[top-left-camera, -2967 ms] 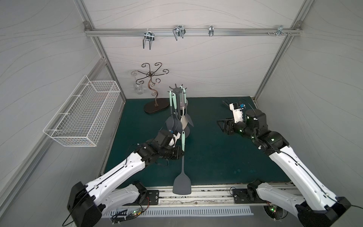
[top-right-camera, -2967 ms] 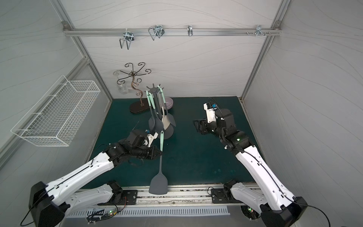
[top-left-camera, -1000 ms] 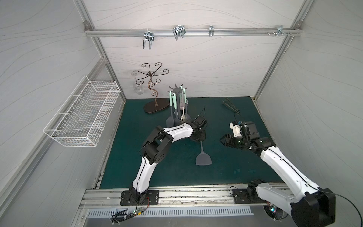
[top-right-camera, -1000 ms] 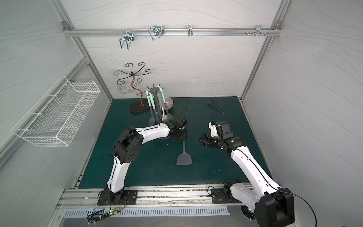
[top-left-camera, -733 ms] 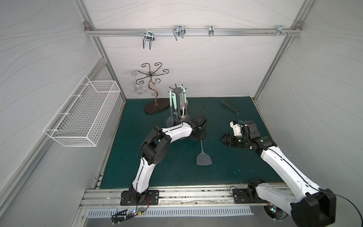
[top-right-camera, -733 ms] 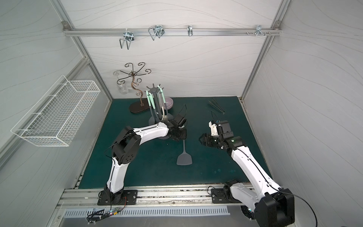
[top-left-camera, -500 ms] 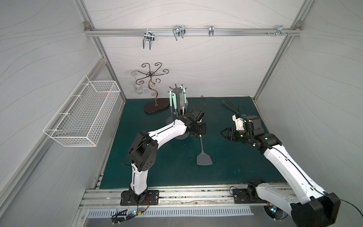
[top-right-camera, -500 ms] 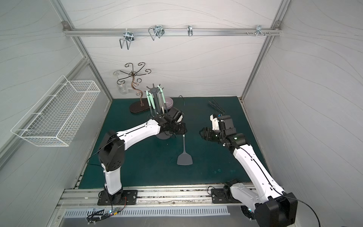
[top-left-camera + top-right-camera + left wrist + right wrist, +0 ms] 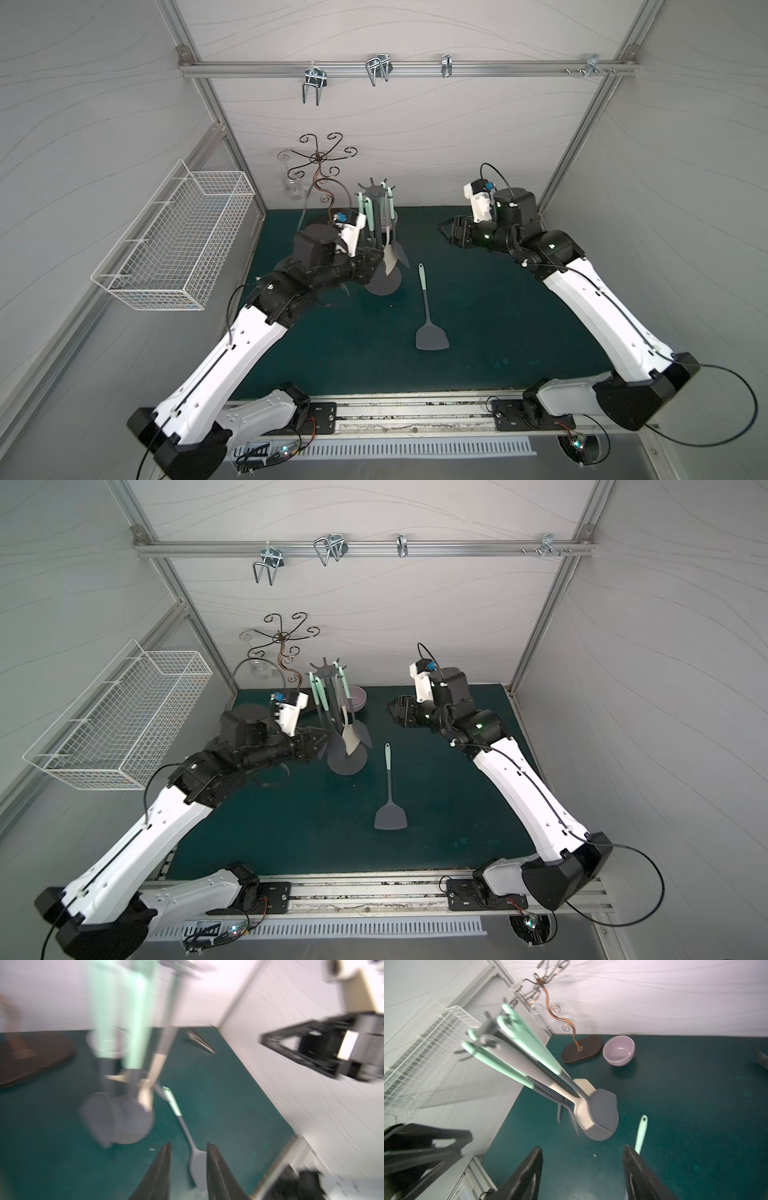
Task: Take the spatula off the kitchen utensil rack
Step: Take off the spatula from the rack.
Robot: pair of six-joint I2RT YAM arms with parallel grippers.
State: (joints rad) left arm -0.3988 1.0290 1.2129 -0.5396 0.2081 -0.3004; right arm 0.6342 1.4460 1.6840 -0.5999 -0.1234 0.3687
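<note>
Already off its peg, the spatula [image 9: 425,305] lies flat on the green mat [image 9: 490,324] near the kitchen utensil rack [image 9: 372,192], while the left gripper [image 9: 189,1145] and the right gripper [image 9: 582,1148] stand with jaws parted and empty; the task appears complete.

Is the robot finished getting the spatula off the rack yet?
Done: the spatula lies flat on the green mat, apart from the kitchen utensil rack, where other utensils hang. In hand: nothing; the left tool and right tool are open and empty. Left: probably pulling the arms back.
</note>
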